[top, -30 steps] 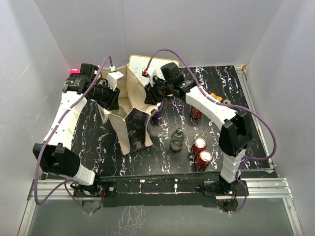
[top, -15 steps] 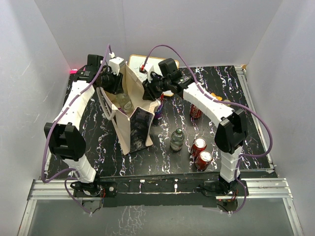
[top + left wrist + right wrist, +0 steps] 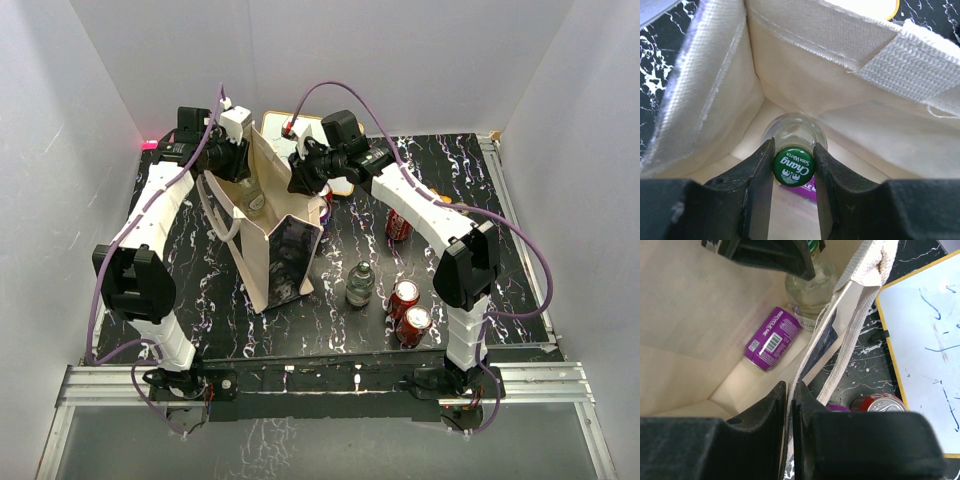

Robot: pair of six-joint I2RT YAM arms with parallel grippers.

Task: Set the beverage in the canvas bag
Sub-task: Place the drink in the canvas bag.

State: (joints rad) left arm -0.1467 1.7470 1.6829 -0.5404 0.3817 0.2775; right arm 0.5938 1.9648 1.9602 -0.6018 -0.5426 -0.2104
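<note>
Left wrist view: the left gripper [image 3: 793, 152] is clenched on the green cap of a glass bottle [image 3: 795, 131]. The bottle hangs upright inside the bag [image 3: 805, 70]; whether its base already touches the floor I cannot tell. The right gripper [image 3: 789, 392] has its fingers pinched on the cloth of the bag's rim, beside a handle strap, and so holds the mouth apart.

The step in hand looks like the lowering and release. To do it well, go straight down until the base bears on the bag floor. Then part the fingers only enough to clear the cap, and rise straight up so nothing catches the rim. A purple can [image 3: 772, 338] lies on its side on the floor, just beside the bottle's foot. The bottle should land next to it, not on it, or it may topple once freed. The right grip on the rim should not let go before the left arm is out, since soft canvas would likely fold in.

The bottle is clear glass with round shoulders. Its cap carries white "Chang soda water" lettering, and a pale label band shows lower down. The bag is beige canvas with woven straps and a dark printed panel on its narrow side. It stands upright on the table [image 3: 480, 200], toward the rear left and between the two arms.
</note>
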